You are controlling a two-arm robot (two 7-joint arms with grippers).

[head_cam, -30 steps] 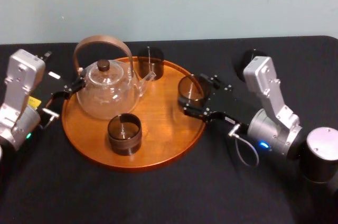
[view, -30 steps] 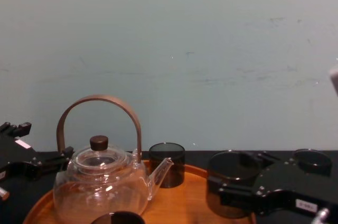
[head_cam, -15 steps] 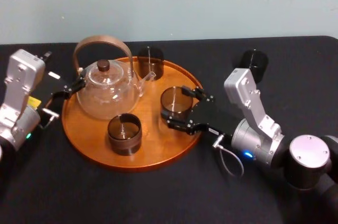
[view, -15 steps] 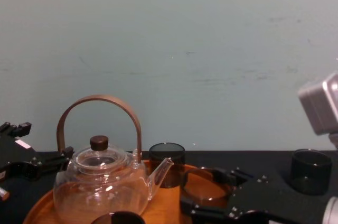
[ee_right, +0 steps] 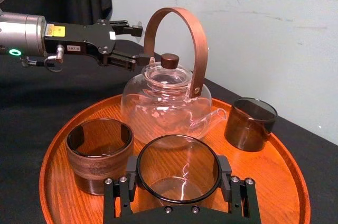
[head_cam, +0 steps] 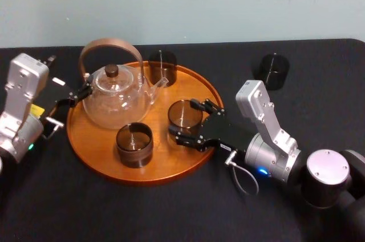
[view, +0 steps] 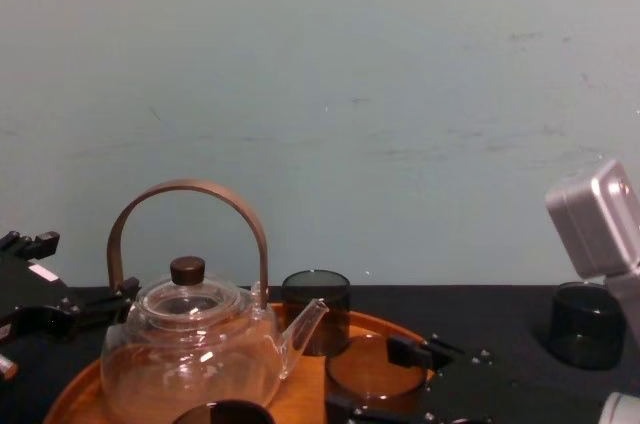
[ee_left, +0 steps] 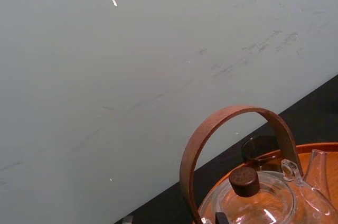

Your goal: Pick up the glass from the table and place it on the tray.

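Observation:
My right gripper [head_cam: 188, 123] is shut on the glass [head_cam: 185, 117], a clear smoky tumbler, one finger on each side of it. In the right wrist view the glass [ee_right: 178, 174] sits between those fingers [ee_right: 119, 192], over the near middle part of the round orange-brown tray [head_cam: 142, 178]. I cannot tell whether its base touches the tray [ee_right: 296, 203]. In the chest view the glass [view: 372, 376] is low, just right of the teapot spout. The black table [head_cam: 171, 213] lies under the tray. My left gripper [head_cam: 76, 97] stays open beside the teapot's left side.
On the tray stand a glass teapot [head_cam: 116, 98] with a wooden hoop handle, a dark cup [head_cam: 135, 144] at the front and another [head_cam: 162, 66] at the back. A further dark glass [head_cam: 274, 70] stands on the table at the back right.
My right gripper has carried the glass leftward from the tray's right rim to well inside it, and lower. The left arm has not moved.

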